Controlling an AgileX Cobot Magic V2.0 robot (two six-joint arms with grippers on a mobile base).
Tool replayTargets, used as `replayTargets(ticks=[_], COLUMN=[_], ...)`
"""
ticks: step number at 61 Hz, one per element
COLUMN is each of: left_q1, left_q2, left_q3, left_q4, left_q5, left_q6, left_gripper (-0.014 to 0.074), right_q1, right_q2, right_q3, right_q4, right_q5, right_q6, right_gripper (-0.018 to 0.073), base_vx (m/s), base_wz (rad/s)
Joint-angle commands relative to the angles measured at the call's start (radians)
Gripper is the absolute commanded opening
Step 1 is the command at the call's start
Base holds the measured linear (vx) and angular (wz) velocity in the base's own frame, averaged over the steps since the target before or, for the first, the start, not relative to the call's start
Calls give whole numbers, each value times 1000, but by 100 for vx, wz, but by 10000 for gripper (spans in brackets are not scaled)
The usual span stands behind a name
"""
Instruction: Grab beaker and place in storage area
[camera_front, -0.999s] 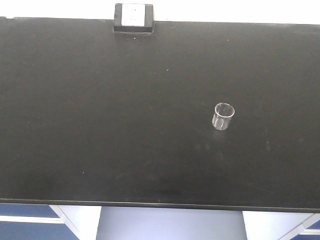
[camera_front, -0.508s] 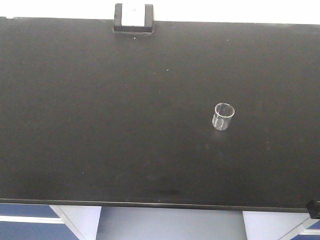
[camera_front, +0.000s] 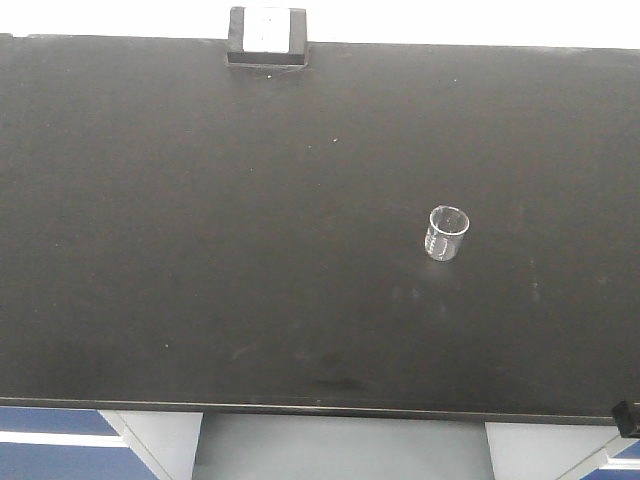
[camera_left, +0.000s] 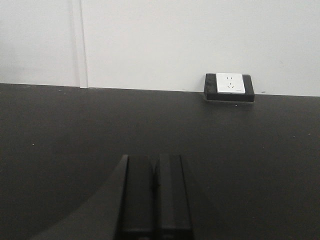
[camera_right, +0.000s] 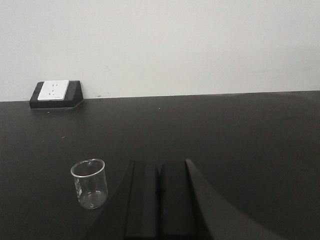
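Observation:
The clear glass beaker (camera_front: 447, 233) stands upright and empty on the matte black benchtop (camera_front: 200, 250), right of centre. In the right wrist view the beaker (camera_right: 90, 183) stands left of and slightly ahead of my right gripper (camera_right: 160, 167), which is shut and empty with its fingers pressed together. My left gripper (camera_left: 155, 162) is also shut and empty, well above bare benchtop (camera_left: 260, 165), and the beaker is out of its view. In the front view only a small black piece of the right arm (camera_front: 627, 417) shows at the lower right corner.
A black-framed white outlet box (camera_front: 267, 35) sits at the bench's back edge against the white wall; it also shows in the left wrist view (camera_left: 229, 86) and the right wrist view (camera_right: 55, 92). Blue and white cabinet fronts (camera_front: 60, 445) lie below the front edge.
A small black piece of the right arm has come into the front view's lower right corner. The beaker has not moved.

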Motion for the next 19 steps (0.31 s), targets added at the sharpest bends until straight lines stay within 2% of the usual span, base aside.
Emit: replayTargets(ticks=[1,19], left_q1=[-6,-6], left_q2=[-17,-17], left_q3=[22,22], left_q4=[-6,-6], left_q5=[-84,-84], left_q6=[-6,-6], left_gripper=[-8,-8], right_q1=[-4,-4], right_q2=[-16,-16], right_q3=[8,8], right_q4=[-11,-11], right_q5=[-77,-77], right_q6=[-13,-13], right_gripper=[-8,-8], base_vx=[0,0], base_wz=[0,0])
